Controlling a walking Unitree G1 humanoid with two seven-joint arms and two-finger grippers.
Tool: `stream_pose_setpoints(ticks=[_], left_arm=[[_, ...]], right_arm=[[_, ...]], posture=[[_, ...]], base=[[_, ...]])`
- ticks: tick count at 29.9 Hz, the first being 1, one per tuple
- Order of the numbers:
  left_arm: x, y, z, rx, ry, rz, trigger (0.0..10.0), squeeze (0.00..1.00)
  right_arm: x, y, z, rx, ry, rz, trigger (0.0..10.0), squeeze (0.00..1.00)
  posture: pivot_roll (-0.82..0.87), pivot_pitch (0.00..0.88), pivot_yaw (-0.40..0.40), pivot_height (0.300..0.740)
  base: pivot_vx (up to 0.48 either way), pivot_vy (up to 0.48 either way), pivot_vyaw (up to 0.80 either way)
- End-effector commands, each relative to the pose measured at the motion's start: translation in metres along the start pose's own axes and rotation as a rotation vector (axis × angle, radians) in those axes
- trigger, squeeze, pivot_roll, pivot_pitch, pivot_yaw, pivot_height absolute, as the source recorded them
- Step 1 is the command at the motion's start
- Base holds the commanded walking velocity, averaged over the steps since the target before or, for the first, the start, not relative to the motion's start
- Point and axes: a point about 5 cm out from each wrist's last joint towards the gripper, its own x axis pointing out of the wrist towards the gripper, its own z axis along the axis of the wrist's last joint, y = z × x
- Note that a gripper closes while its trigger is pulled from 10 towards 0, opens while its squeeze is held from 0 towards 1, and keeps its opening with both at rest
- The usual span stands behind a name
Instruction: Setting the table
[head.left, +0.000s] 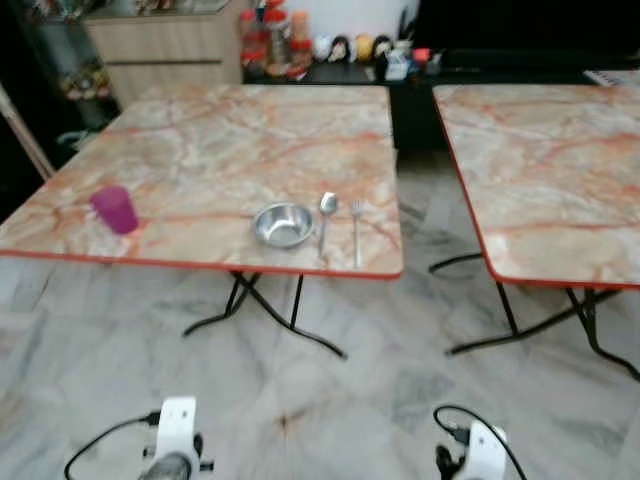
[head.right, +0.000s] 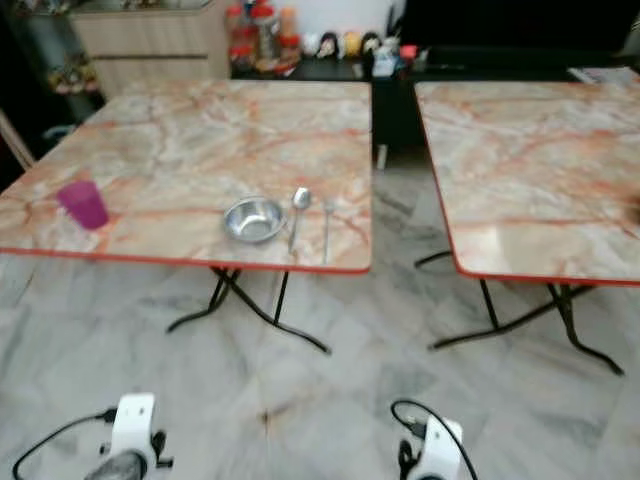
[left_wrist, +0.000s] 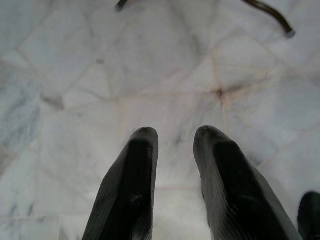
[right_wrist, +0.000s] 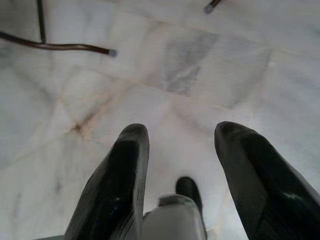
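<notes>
While both hands (left_wrist: 172, 137) (right_wrist: 180, 132) hang apart over marble floor (head.left: 300, 400), two marble-topped tables (head.left: 240, 150) (red-edged) stand ahead

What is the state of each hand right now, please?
Left hand: open, holding nothing, pointing at the floor.
Right hand: open, holding nothing, pointing at the floor.

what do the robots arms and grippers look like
Each wrist is a white housing over a silver-grey joint, with a thin black cable looping off it. The left gripper and right gripper each have two long, tapering black fingers with rounded tips and a faintly ribbed surface.
</notes>
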Motion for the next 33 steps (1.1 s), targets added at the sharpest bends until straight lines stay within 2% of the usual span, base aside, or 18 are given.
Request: stream_pose_setpoints(ticks=[1,33], left_arm=[[-0.0002,-0.0040,-0.0029,-0.002,0.021,-0.008,10.0,0.00],[-0.0008,-0.0025,-0.0053,-0.013,0.028,-0.001,10.0,0.00]], right_arm=[[-0.0008,-0.0062,-0.0003,0.005,0.001,-0.018,10.0,0.00],[-0.0002,-0.0062,0.0018,0.011,-0.005,-0.021,10.0,0.00]], posture=[[-0.04,0.000,0.017,0.728],[-0.03,0.000,0.011,0.728]], base=[[0.259,0.000,0.00],[0.265,0.000,0.00]])
